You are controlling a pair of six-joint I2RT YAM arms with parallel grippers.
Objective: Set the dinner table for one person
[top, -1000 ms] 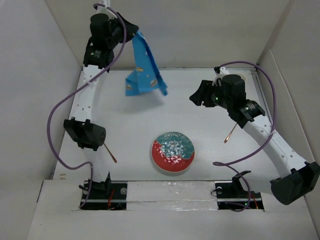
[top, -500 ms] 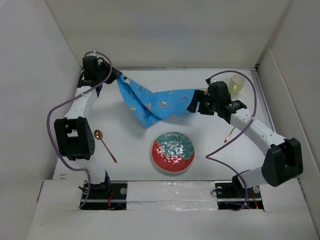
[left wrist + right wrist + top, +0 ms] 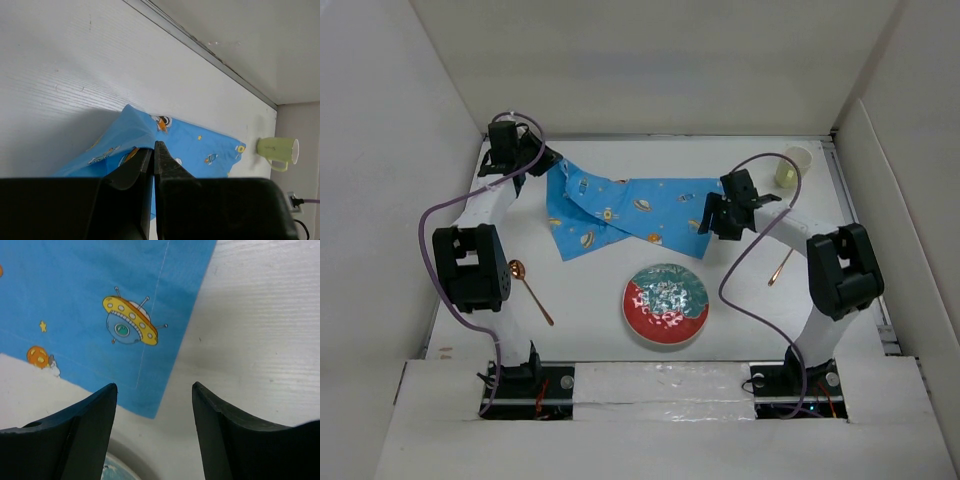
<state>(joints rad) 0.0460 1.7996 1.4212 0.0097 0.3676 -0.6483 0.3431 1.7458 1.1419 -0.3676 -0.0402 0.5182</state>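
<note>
Dinner table: the large plain white flat rectangular surface [image 3: 585, 300] with white side walls held everything; both arms reached out over its far half.
Cloth: one blue patterned rectangular cloth mat [image 3: 630, 212] lay across the far middle of the table; its left part was folded over itself, and its right part lay flat.
Left gripper: the left gripper [image 3: 154, 145] sat at the far left corner, clenched on the mat's far-left corner; the cloth rose in a ridge to the fingertips.
Right gripper: the right gripper [image 3: 153, 386] hung over the mat's near right corner with its fingers spread and nothing between them; whether it touched the cloth I could not tell.
In the way: one round red-and-teal glazed plate [image 3: 665, 303] sat just on the near side of the mat, its rim close under the right gripper; two purple cables [image 3: 421, 228] looped beside the arms.
Cutlery: two pieces; one copper spoon [image 3: 533, 295] lay left of the plate beside the left arm; one thin copper utensil [image 3: 780, 267] lay to the plate's right, its head too small to tell.
Containers: one pale green cup with a handle [image 3: 792, 165] stood at the far right corner, apart from the mat; its contents could not be told; the plate's face showed only glaze and glare.
</note>
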